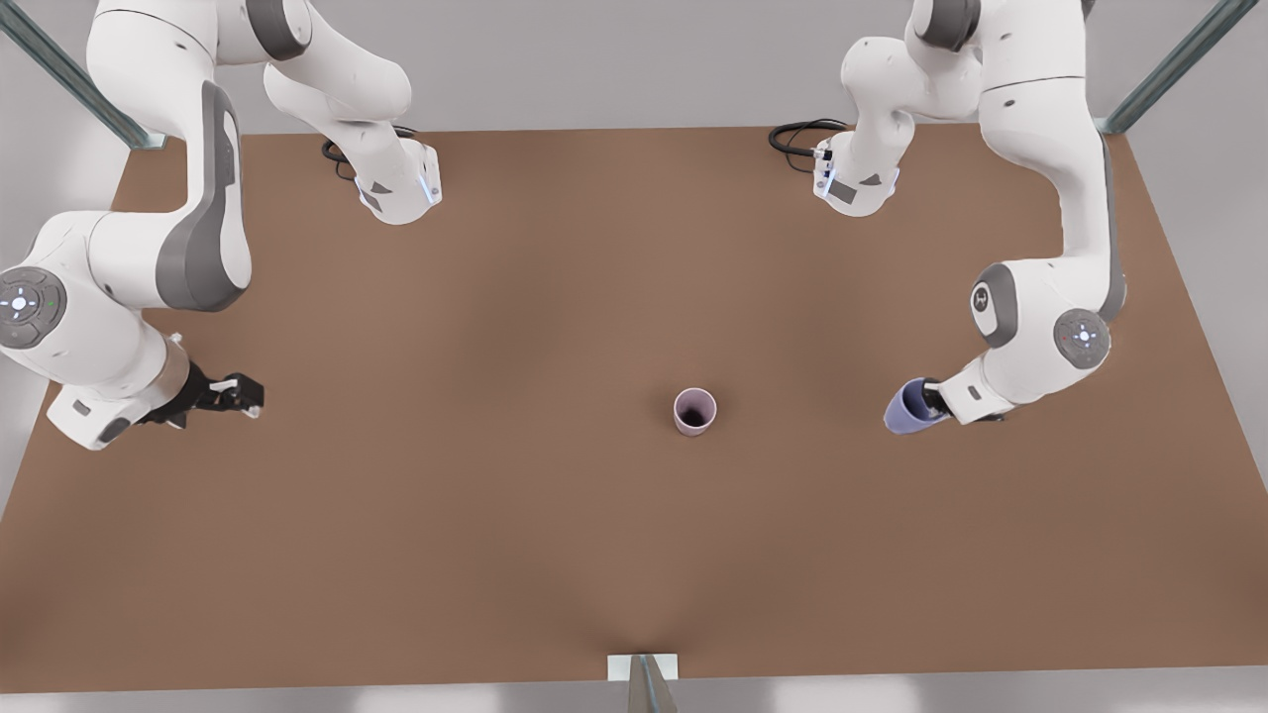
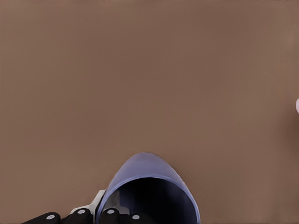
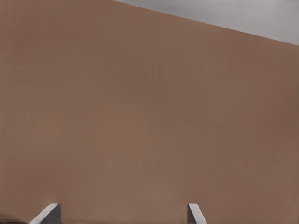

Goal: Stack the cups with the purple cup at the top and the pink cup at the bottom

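The right wrist view looks across a bare brown table (image 3: 149, 116), its surface even in colour and running to a straight far edge. Beyond that edge lies a strip of plain grey backdrop (image 3: 243, 16). The right gripper (image 3: 122, 213) shows as 2 pale fingertips (image 3: 48, 213), set wide apart with the brown surface visible between them and nothing held.

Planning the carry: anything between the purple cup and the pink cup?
Nothing: front view shows bare table between purple cup, in the left gripper, and pink cup.
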You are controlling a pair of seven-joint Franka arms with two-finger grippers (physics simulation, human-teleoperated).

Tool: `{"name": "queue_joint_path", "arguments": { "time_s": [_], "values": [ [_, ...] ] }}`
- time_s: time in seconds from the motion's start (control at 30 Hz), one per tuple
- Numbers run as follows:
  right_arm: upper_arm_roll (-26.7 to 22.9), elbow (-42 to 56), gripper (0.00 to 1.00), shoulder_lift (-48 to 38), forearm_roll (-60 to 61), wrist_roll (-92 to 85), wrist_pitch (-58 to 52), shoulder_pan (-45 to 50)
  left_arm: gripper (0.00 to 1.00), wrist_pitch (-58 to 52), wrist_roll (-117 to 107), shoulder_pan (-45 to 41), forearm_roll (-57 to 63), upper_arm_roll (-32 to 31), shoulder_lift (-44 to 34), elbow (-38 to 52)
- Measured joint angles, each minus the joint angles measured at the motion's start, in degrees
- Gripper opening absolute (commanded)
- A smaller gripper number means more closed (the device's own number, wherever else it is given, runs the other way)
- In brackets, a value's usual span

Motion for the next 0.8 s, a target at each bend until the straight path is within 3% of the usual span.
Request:
{"name": "queue_joint_path", "arguments": {
  "time_s": [0.17,0.27,0.37,0.8],
  "values": [
    [-0.1,0.2,1.0,-0.5,2.3,0.2,-1.7,-0.1,0.21,-10.1,-11.0,-11.9,-0.6,-5.0,4.8,13.9],
    [0.0,0.3,1.0,-0.5,3.1,2.8,-2.7,0.1,0.21,-14.1,-19.5,-13.4,-1.6,-10.9,10.1,23.2],
    [0.0,0.3,1.0,-0.5,3.9,4.8,-3.5,0.0,0.21,-17.0,-27.1,-13.8,-2.2,-12.2,15.6,31.9],
    [-0.2,0.3,1.0,-0.3,4.6,9.1,-4.4,0.0,0.21,-17.5,-48.0,-13.3,-4.2,-13.0,19.1,31.4]
  ]
}}
